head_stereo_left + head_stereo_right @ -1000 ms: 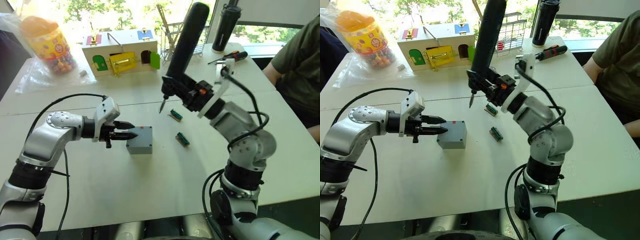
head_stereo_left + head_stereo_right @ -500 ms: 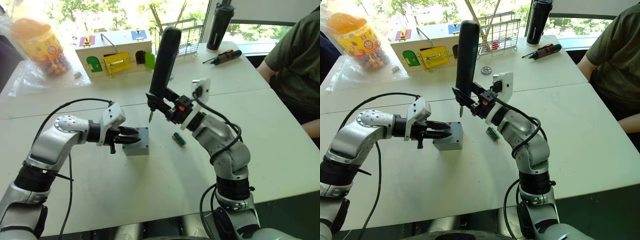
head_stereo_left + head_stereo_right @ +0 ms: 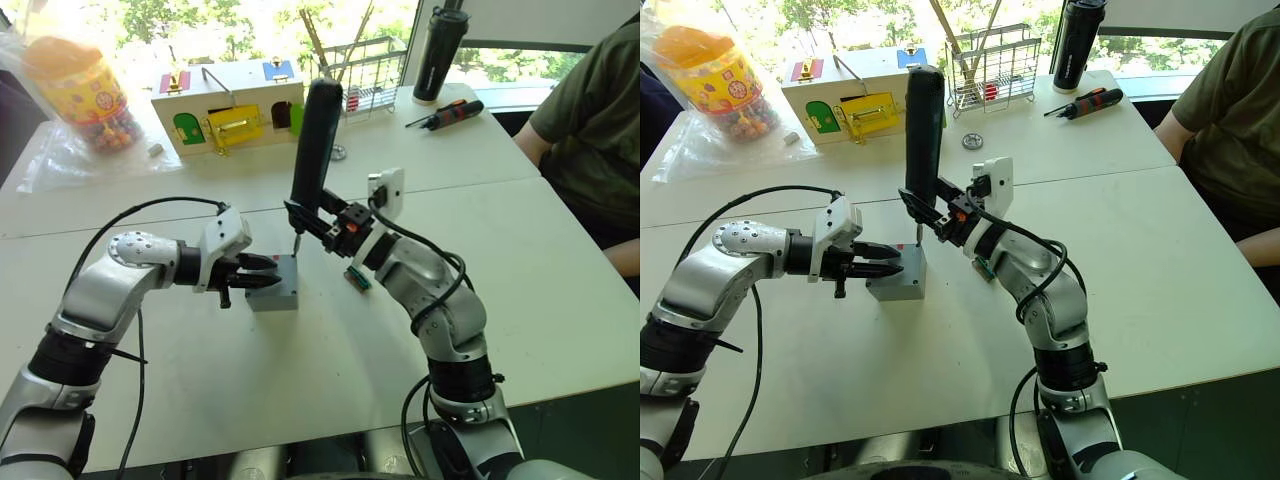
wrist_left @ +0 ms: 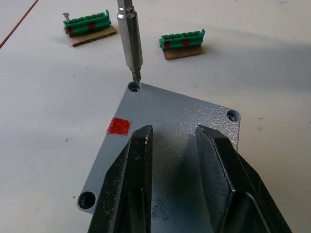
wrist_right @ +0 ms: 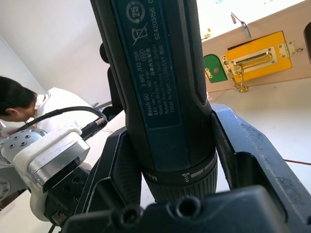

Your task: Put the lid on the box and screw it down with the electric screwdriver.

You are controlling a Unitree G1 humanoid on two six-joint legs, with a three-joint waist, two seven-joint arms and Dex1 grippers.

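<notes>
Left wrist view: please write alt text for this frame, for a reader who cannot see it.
A screwdriver bit points down into a corner screw hole of the grey lid, which bears a small red mark. The left gripper rests its two black fingers, slightly apart, on the lid. Behind, two green connector strips lie on the white table.

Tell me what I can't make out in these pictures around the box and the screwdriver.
- Whether a screw sits in the corner hole: in the left wrist view the screwdriver bit covers it on the lid.
- The lid's near edge: hidden there by the left hand's fingers.
- The box interior: covered by the lid.
- The bit tip in the right wrist view: blocked by the right hand.
</notes>
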